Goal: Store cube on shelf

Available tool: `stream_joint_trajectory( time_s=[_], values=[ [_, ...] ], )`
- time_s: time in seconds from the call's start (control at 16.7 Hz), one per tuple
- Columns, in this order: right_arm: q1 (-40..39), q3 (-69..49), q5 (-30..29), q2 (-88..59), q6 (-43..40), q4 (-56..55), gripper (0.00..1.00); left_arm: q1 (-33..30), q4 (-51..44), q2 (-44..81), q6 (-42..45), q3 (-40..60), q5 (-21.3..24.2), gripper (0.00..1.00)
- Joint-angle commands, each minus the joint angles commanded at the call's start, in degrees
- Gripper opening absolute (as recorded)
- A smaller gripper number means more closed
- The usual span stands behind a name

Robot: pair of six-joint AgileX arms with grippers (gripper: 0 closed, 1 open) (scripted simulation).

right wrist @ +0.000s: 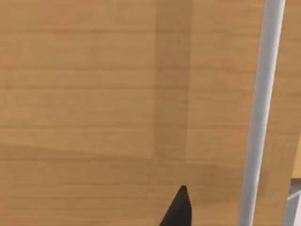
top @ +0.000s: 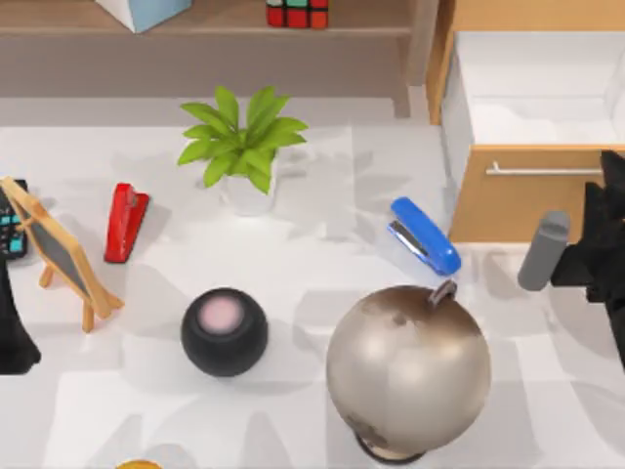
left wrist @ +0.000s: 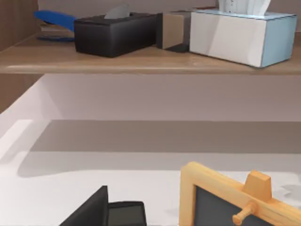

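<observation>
Top view: a white worktop (top: 322, 244) runs up to the wooden shelf (top: 215, 21) along its far edge. The cube (top: 298, 13) sits on that shelf board, square to its front edge, no long axis. The right hand (top: 610, 234) hovers at the worktop's right edge, facing the drawer front (right wrist: 94, 94); its grip is unclear. The left arm (top: 12, 332) is parked at the left edge.

**Clearance findings: table and shelf**

We note open table between the red stapler (top: 125, 222) and the blue stapler (top: 426, 235), broken only by the potted plant (top: 244, 147) near the shelf (top: 215, 20). Toward the near edge, the black speaker (top: 224, 331) and the large globe (top: 408, 369) stand with a gap between them. The small chalkboard easel (top: 61, 254) crowds the left side. The open drawer (top: 532, 191) juts in at the right. On the shelf, free board lies between the tissue box (top: 145, 10) and the cube (top: 298, 12).
</observation>
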State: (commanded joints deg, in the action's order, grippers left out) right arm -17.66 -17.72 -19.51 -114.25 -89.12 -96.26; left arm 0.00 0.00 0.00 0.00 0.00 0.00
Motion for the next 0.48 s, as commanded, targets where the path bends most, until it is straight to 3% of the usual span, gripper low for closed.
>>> stream_joint_trajectory(
  time_s=[0.24,0.48],
  values=[
    [0.0,0.0,0.0,0.0,0.0,0.0,0.02,0.0,0.0,0.0,0.0,0.0,0.0,1.0],
    [0.0,0.0,0.0,0.0,0.0,0.0,0.0,0.0,0.0,0.0,0.0,0.0,0.0,1.0]
  ],
)
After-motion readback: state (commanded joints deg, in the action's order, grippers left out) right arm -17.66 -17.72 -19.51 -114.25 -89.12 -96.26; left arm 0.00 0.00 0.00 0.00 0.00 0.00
